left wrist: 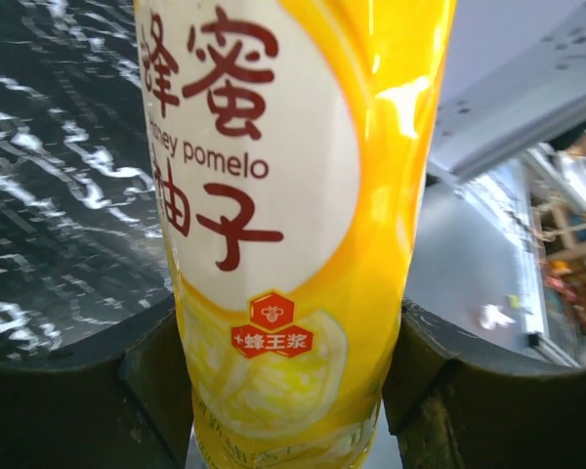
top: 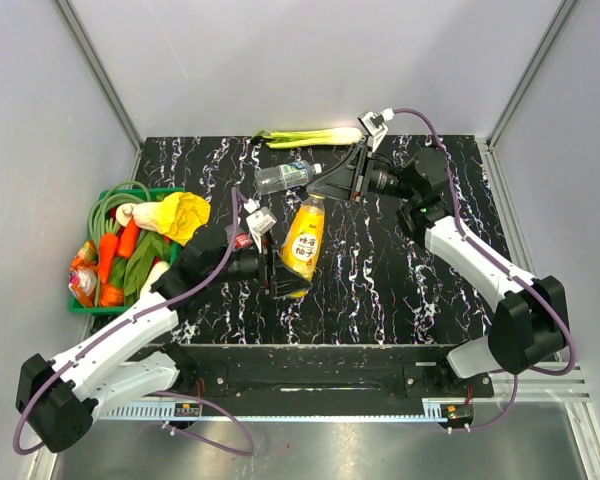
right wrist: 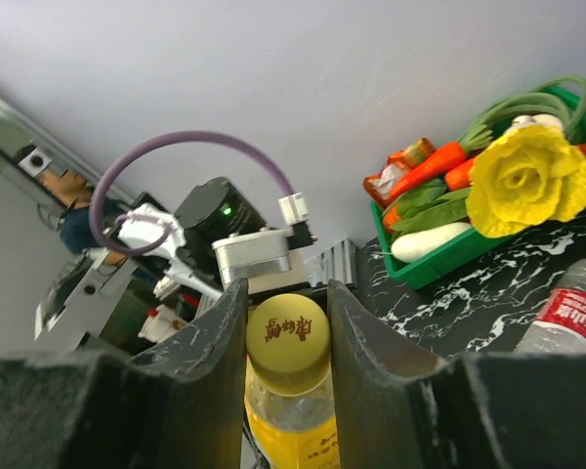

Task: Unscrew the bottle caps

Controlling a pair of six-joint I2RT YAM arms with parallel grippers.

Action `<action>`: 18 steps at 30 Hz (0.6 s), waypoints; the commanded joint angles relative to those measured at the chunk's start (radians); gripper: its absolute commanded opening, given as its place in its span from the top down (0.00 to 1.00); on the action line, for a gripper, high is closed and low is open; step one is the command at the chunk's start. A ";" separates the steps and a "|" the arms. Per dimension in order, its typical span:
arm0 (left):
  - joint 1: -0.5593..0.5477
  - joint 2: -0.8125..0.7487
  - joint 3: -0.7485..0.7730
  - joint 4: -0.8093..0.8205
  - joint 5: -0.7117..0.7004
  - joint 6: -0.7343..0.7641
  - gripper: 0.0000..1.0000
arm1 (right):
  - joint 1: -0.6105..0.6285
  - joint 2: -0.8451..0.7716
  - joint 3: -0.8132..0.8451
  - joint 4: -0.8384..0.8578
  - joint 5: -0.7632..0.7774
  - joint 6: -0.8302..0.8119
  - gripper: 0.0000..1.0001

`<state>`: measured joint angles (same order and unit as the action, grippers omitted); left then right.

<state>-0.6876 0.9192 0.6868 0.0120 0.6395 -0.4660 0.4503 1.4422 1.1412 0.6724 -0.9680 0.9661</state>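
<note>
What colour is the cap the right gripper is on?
The small round plastic cap is mustard yellow with dark-red characters; best in right wrist view.

Green basket (right wrist: 447, 262) holds vegetables (top: 140, 258) (carrots (top: 108, 255), cabbage (top: 185, 215)); leek (top: 310, 137) lies apart.

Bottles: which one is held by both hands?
The yellow honey pomelo juice bottle: the left hand grips its base and the right hand clasps its yellow cap. The clear water bottle lies on its side, untouched.

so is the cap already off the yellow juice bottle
No, the yellow cap sits on the juice bottle, gripped in the right pincer.
</note>
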 commanded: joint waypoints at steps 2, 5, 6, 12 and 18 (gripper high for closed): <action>0.020 -0.010 -0.021 0.365 0.270 -0.154 0.81 | 0.008 -0.003 0.022 0.191 -0.119 0.092 1.00; 0.030 -0.005 -0.046 0.520 0.331 -0.232 0.81 | 0.007 0.000 0.022 0.262 -0.149 0.132 1.00; 0.033 -0.003 -0.053 0.572 0.351 -0.256 0.82 | 0.008 0.001 0.023 0.279 -0.155 0.143 1.00; 0.045 0.032 -0.082 0.843 0.451 -0.434 0.83 | 0.008 0.007 0.031 0.392 -0.187 0.194 1.00; 0.046 0.101 -0.086 1.083 0.497 -0.598 0.83 | 0.008 -0.002 0.028 0.431 -0.178 0.201 1.00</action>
<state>-0.6456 1.0084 0.5732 0.6872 1.0603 -0.9554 0.4534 1.4422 1.1538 1.0412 -1.0943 1.1866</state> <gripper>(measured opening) 0.658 0.384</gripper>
